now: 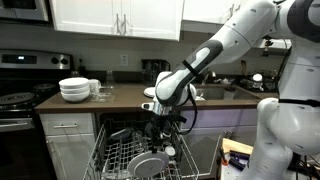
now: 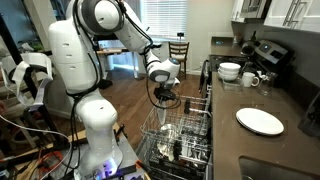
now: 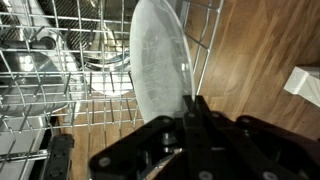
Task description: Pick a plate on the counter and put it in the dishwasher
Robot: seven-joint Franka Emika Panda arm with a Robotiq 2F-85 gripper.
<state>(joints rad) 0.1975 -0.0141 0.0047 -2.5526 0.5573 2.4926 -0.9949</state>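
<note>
My gripper [image 3: 190,108] is shut on the rim of a white plate [image 3: 158,60], which it holds on edge just above the grey wire rack [image 3: 50,90] of the open dishwasher. In an exterior view the gripper [image 1: 160,130] hangs over the pulled-out rack [image 1: 115,155] with the plate [image 1: 150,163] above the prongs. It also shows over the rack [image 2: 190,135] in an exterior view [image 2: 166,100]. A second white plate [image 2: 260,121] lies flat on the dark brown counter [image 2: 285,150].
A stack of white bowls [image 1: 74,89] and mugs [image 1: 95,88] stand on the counter [image 1: 125,98] near the stove [image 1: 15,98]. A sink [image 1: 215,92] is behind the arm. Other dishes sit in the rack. There is wooden floor [image 3: 250,50] beside the dishwasher.
</note>
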